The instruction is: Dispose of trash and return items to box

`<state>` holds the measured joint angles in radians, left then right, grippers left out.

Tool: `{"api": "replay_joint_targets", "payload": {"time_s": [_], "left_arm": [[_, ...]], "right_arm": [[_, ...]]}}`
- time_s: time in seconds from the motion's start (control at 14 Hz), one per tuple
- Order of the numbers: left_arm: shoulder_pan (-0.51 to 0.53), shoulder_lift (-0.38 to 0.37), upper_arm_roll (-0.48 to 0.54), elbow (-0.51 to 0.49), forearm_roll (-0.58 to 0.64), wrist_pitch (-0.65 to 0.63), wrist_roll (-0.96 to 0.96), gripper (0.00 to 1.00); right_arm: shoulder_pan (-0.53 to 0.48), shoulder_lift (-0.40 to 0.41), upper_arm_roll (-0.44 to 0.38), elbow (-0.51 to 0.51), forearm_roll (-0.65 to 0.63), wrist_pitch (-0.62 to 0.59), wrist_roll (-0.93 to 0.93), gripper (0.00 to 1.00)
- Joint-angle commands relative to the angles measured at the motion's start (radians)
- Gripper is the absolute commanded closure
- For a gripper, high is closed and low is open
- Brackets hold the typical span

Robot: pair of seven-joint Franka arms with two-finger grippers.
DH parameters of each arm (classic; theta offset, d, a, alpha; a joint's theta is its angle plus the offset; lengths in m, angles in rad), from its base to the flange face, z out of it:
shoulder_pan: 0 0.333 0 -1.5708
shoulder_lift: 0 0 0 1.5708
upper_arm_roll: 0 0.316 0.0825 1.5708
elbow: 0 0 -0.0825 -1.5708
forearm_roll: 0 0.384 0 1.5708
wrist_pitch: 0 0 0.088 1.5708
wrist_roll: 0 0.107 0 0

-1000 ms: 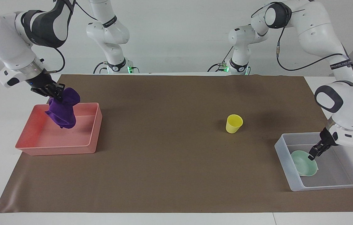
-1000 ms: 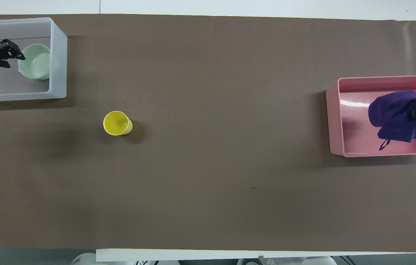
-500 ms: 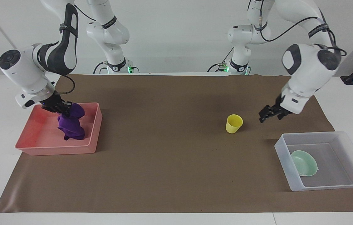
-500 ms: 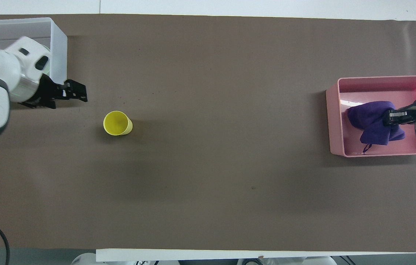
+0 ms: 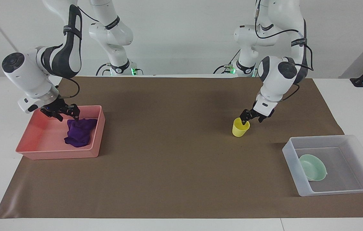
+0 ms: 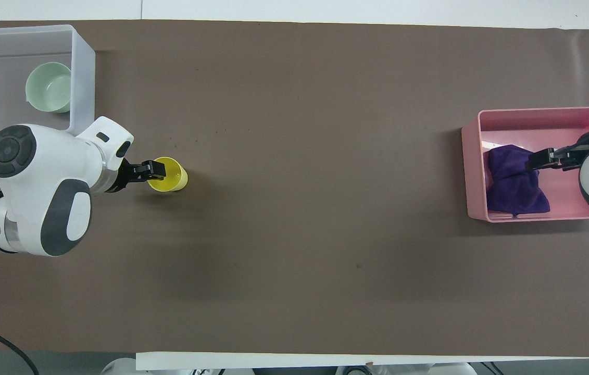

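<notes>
One crumpled deep purple cloth wad (image 5: 80,136) (image 6: 515,182) lies in the pink rectangular plastic tray (image 5: 33,150) (image 6: 474,172) at the right arm's end of the table. The right gripper (image 5: 62,113) (image 6: 539,159) hangs just above it, fingers spread and empty. One small yellow plastic cup (image 5: 240,127) (image 6: 167,174) stands upright mid-table; the left gripper (image 5: 250,116) (image 6: 151,169), jaws apart, straddles its rim. One shallow mint-green round bowl (image 5: 313,167) (image 6: 49,87) rests inside the translucent rectangular plastic bin (image 5: 292,166) (image 6: 83,78).
</notes>
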<state>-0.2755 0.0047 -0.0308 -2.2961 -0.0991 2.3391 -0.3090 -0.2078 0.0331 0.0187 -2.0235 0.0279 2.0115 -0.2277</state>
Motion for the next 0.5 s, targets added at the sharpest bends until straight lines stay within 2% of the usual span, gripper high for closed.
{"api": "replay_joint_targets", "payload": {"time_s": [0.0,0.21,0.43], "left_arm": [[-0.033,-0.023,0.015,-0.036,0.009,0.036,-0.019,0.99],[-0.024,-0.018,0.017,-0.02,0.009,0.026,-0.013,1.0],[-0.016,0.0,0.02,0.116,0.009,-0.093,-0.022,1.0]], "right_arm": [[0.073,-0.004,0.007,0.087,0.009,-0.098,0.068,0.01],[0.159,0.011,0.007,0.239,-0.006,-0.272,0.093,0.01],[0.165,-0.002,0.007,0.305,-0.013,-0.391,0.094,0.01]]}}
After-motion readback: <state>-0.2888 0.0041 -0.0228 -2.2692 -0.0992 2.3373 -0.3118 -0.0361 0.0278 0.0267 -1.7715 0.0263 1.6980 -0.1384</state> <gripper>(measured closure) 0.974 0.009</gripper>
